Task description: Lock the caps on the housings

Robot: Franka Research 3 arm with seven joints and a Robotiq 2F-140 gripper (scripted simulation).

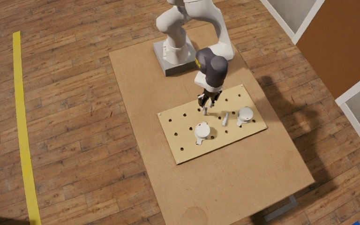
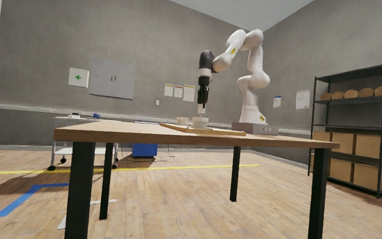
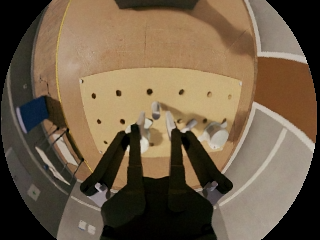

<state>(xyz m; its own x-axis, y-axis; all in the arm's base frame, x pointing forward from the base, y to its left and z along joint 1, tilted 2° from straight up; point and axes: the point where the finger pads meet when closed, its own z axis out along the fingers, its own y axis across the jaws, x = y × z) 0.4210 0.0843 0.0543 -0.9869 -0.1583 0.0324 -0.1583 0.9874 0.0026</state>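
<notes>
Two round white housings with white caps stand upright on the yellow perforated board (image 1: 168,143) (image 3: 200,85). The nearer housing (image 1: 202,131) (image 2: 200,122) (image 3: 144,145) has a small red mark on its cap and low tabs on two sides. The other housing (image 1: 245,115) (image 2: 182,121) (image 3: 217,136) stands towards the board's right end, with a tab pointing down-left in the top view. How far each cap is turned cannot be told. My gripper (image 1: 207,105) (image 2: 201,109) (image 3: 155,116) is partly open and empty, above the board; its left finger partly covers the nearer housing in the wrist view.
A short grey peg (image 1: 205,111) (image 3: 156,110) stands on the board near my fingertips in the top view. A second grey peg (image 1: 225,119) (image 3: 190,125) is between the two housings. Small bolts sit at the board's corners. The robot's grey base block (image 1: 179,69) (image 2: 257,128) is behind.
</notes>
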